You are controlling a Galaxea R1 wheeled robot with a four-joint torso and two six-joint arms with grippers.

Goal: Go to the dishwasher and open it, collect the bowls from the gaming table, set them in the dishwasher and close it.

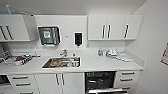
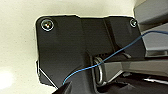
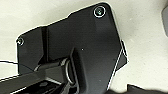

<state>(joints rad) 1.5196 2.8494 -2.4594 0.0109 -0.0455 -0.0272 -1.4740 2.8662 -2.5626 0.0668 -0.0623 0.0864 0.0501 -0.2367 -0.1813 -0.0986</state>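
The dishwasher (image 1: 100, 80) stands open under the white counter, right of the sink cabinet. Its dark inside with racks shows, and its steel door (image 1: 106, 90) is folded down at the lower edge of the head view. The bowls and the gaming table are out of view. In both wrist views my own dark plates hang over a pale speckled floor, and a thin blue cable (image 2: 105, 60) crosses the left one.
A steel sink (image 1: 61, 62) with dishes in it sits in the counter (image 1: 100, 65). A dish rack (image 1: 21, 59) stands at the left, bottles and crockery (image 1: 112, 53) at the right. White drawers (image 1: 128, 79) stand right of the dishwasher, and a wall (image 1: 155, 55) closes the right side.
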